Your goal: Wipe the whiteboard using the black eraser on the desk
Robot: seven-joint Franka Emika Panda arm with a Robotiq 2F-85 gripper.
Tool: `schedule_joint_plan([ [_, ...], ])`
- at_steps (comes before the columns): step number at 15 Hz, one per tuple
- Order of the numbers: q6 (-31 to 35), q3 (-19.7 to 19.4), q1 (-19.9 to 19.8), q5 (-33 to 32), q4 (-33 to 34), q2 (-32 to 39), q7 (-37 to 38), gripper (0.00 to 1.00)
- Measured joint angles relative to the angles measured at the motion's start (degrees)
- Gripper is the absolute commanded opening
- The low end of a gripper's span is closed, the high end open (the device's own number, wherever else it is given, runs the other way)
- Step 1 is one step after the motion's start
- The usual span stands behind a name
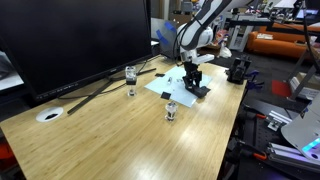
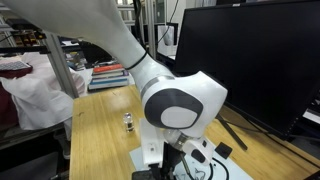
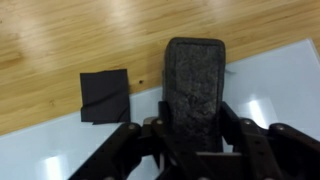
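Observation:
In the wrist view my gripper (image 3: pixel 193 125) is shut on the black eraser (image 3: pixel 193 80), a matte oblong block that sticks out ahead of the fingers over the whiteboard (image 3: pixel 270 85). A flat black tab (image 3: pixel 104 95) sits at the board's edge on the desk (image 3: pixel 80 35). In an exterior view the gripper (image 1: pixel 192 78) is low over the whiteboard (image 1: pixel 165 85) near the far end of the desk (image 1: pixel 120 135). In an exterior view the arm's bulky wrist (image 2: pixel 178 105) hides most of the board (image 2: pixel 150 155). I cannot tell whether the eraser touches the board.
A large dark monitor (image 1: pixel 70 40) stands behind the board with cables across the desk. Two small clear glass objects (image 1: pixel 131 80) (image 1: pixel 171 110) stand next to the board. A white round disc (image 1: pixel 49 114) lies at the desk's left. A black clamp (image 1: pixel 237 70) sits at the desk's right edge.

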Motion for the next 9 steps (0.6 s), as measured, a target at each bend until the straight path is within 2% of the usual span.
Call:
schedule_joint_plan([
  [5, -0.12, 0.08, -0.39, 1.23, -0.03, 0.03, -0.01, 0.26],
  [9, -0.47, 1.75, -0.34, 4.33, -0.29, 0.09, -0.11, 0.26],
])
